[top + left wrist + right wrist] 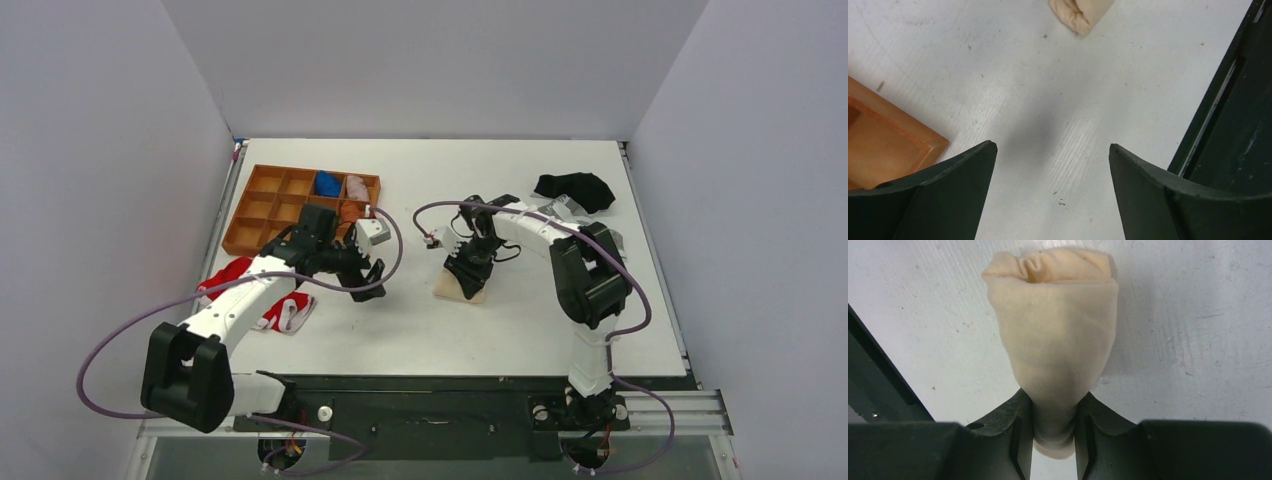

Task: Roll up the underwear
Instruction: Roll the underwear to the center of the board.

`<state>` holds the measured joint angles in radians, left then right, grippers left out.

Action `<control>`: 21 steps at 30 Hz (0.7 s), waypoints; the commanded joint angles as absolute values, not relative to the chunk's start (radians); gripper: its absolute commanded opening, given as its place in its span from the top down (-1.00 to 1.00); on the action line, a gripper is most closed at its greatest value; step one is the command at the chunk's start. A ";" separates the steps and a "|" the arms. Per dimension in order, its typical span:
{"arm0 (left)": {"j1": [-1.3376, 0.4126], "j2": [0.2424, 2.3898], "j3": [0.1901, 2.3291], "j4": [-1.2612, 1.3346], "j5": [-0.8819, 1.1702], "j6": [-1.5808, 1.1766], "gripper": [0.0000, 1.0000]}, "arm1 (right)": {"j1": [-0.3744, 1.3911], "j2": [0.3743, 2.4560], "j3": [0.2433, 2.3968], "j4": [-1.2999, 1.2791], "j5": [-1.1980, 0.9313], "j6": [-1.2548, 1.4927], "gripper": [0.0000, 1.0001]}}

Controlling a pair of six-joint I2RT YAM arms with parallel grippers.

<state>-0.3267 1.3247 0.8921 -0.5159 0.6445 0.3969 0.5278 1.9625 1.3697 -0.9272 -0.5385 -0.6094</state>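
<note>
**Reader:** Which step is being illustrated here?

**Legend:** The rolling appears to be still unfinished. The right gripper [1055,415] is pinching the near end of the underwear [1053,340], its jaws pressing the cloth from both sides. The garment is still a flat, folded cream piece on the table [1198,315].

**Reader:** Where is the cloth lying relative to that claw?

**Legend:** In the right wrist view it is running from between the fingertips toward 12 o'clock. It is widening away from the pinch and showing bunched layers at its far end. In the overhead view it is peeking out at about 6 o'clock of the claw, touching it.

**Reader:** And the other arm?

**Legend:** The left gripper [1053,147] is hovering above the table with its jaws spread wide, holding nothing. In its own view the cloth is lying well apart at roughly 12 o'clock, and a corner of the wooden tray [888,145] is showing at 9 o'clock.

**Reader:** What is the next move calling for?

**Legend:** Probably the left gripper coming over to the cloth while the right one keeps its hold, without dragging the outer layer loose. Soft cloth is liable to spring open, so a further tuck may be needed. Farther off, the black garment [575,188] is lying uninvolved.
</note>
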 commanded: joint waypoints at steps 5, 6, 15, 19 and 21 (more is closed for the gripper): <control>-0.569 1.328 0.894 -0.324 0.410 0.484 -0.63 | 0.517 2.092 1.375 -0.971 -0.485 -0.603 1.00; -0.609 1.346 0.897 -0.313 0.396 0.488 -0.63 | 0.516 2.097 1.377 -0.972 -0.484 -0.598 1.00; -0.812 1.493 0.860 -0.065 0.231 0.566 -0.67 | 0.512 2.112 1.389 -0.975 -0.479 -0.583 1.00; -0.841 1.545 0.833 0.058 0.222 0.578 -0.69 | 0.514 2.110 1.387 -0.975 -0.481 -0.585 1.00; -0.854 1.558 0.813 0.118 0.212 0.589 -0.70 | 0.513 2.113 1.389 -0.978 -0.482 -0.589 1.00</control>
